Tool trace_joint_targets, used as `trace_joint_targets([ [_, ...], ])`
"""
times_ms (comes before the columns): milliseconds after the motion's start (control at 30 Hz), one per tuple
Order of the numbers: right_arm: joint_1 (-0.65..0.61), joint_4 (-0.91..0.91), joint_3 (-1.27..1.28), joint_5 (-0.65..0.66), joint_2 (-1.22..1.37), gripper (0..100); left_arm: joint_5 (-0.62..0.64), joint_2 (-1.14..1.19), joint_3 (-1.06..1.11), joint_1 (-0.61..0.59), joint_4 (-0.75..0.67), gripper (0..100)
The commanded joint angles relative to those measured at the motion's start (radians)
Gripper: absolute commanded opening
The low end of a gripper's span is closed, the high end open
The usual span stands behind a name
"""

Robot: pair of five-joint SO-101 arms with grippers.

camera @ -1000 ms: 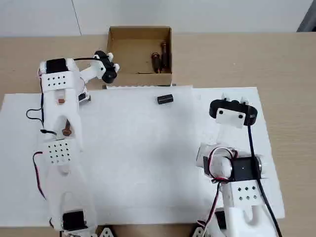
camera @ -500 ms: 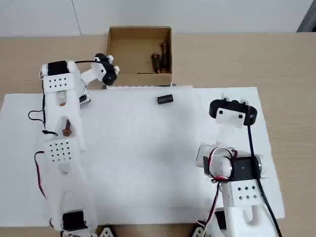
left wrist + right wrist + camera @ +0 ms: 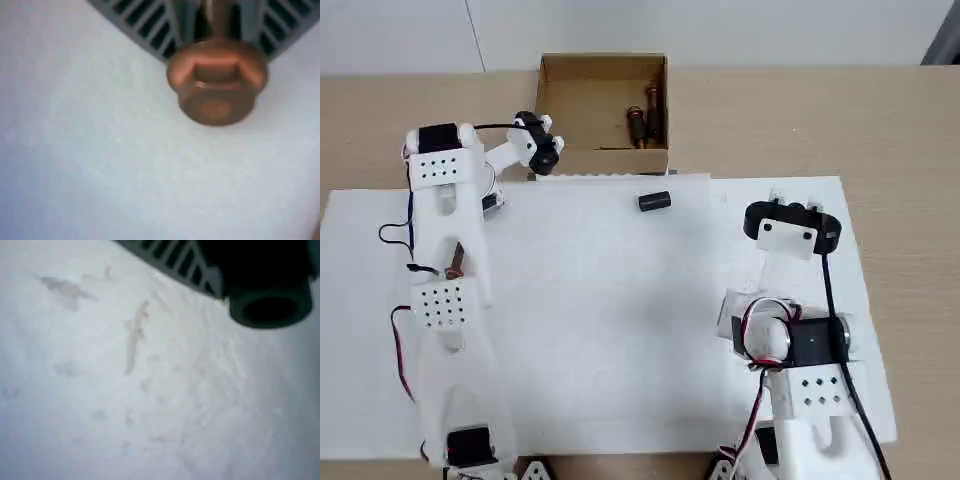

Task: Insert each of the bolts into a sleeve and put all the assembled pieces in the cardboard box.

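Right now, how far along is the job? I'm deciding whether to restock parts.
Done: assembled copper-and-black pieces lie in the brown cardboard box. In hand: the left end effector grips a copper hex-head bolt; the right end effector grips a black cylindrical sleeve. Left: joining and boxing them, and the spare black sleeve on the white sheet.

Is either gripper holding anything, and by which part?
Left gripper grips a bolt by its shank, head free. Right gripper grips a sleeve by its body, mouth free.
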Motion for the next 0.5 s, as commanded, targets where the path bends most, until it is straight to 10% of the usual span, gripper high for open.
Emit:
trace_joint_targets([
  [0, -0.004, 0.01, -0.1, 0.009, -0.016, 0.2, 0.003, -0.037, -0.027, 0.003, 0.015, 1],
  [467, -0.004, 0.033, -0.193, 0.011, -0.016, 0.2, 0.074, -0.4, -0.019, 0.04, 0.015, 1],
])
